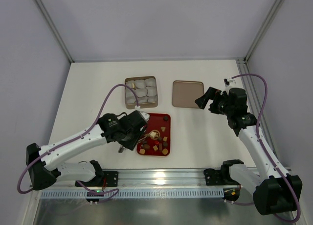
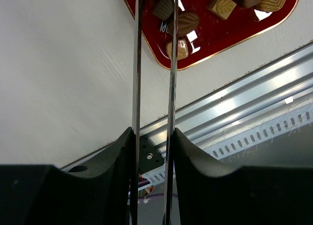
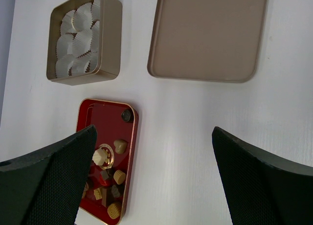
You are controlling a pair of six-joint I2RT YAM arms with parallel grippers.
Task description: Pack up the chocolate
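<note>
Biggest worry first: the table (image 1: 88, 88) looks slick and nothing pins the stuff down, so we reckon any sideways shove sends things sliding.

The right gripper (image 3: 154, 132) hovers by the right edge of the lid (image 3: 208, 34), jaws spread wide and empty. If both arms head for the tin (image 3: 111, 44) together, they could crowd each other.

The tin sits on the far side, full of paper cups (image 3: 80, 39). Those look flimsy, and a piece dropped off-centre could tip or fold one.

Nearer the arms lies the red tray (image 3: 105, 120), its long axis running from the arms toward the tin, slightly skewed. The left gripper (image 2: 154, 19) reaches over its near end, thin metal jaws a narrow gap apart. The tips run out of the wrist view, so we can't tell if they're pinching anything. Smooth jaws like that could let a piece twist out, or flick a neighbour over the rim.

The chocolates (image 1: 155, 146) are all on the tray, bunched at its near end and spread across its short side. One dark round piece (image 3: 127, 115) sits alone at the far corner. Most are square or round, so there's no real heading. The oval piece (image 2: 187, 22), just beside one jaw, lies with its long axis crossing the jaws, which looks awkward to grab.
</note>
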